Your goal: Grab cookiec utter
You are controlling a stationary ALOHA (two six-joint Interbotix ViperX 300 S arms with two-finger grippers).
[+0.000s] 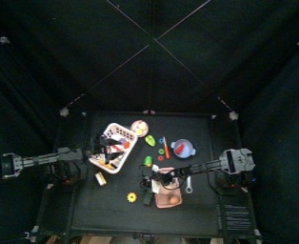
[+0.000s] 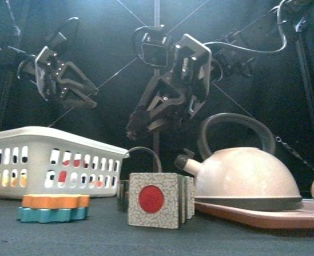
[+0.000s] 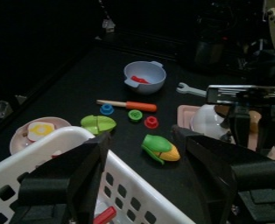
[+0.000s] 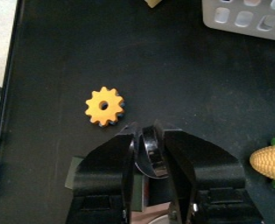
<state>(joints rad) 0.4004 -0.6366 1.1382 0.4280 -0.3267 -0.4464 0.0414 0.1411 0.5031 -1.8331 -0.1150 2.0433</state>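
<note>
In the right wrist view a thin dark ring, the cookie cutter (image 4: 151,164), stands on edge below the jaws of my right gripper (image 4: 151,142). The jaws do not grip it yet. From above, that gripper (image 1: 165,174) hangs over the pink board (image 1: 172,198) at the table's front right. In the front view it (image 2: 144,130) hangs just left of the kettle (image 2: 240,175). An orange gear-shaped piece (image 4: 103,106) lies on the table beside it, untouched. My left gripper (image 3: 140,175) is open, holding nothing, above the white basket (image 3: 58,179).
The white basket (image 1: 118,141) with toys sits at the left. A corn cob (image 3: 161,149), a blue bowl (image 3: 144,74), an orange-handled tool and a pink plate (image 3: 35,133) lie mid-table. A small box with a red dot (image 2: 153,198) stands at the front edge.
</note>
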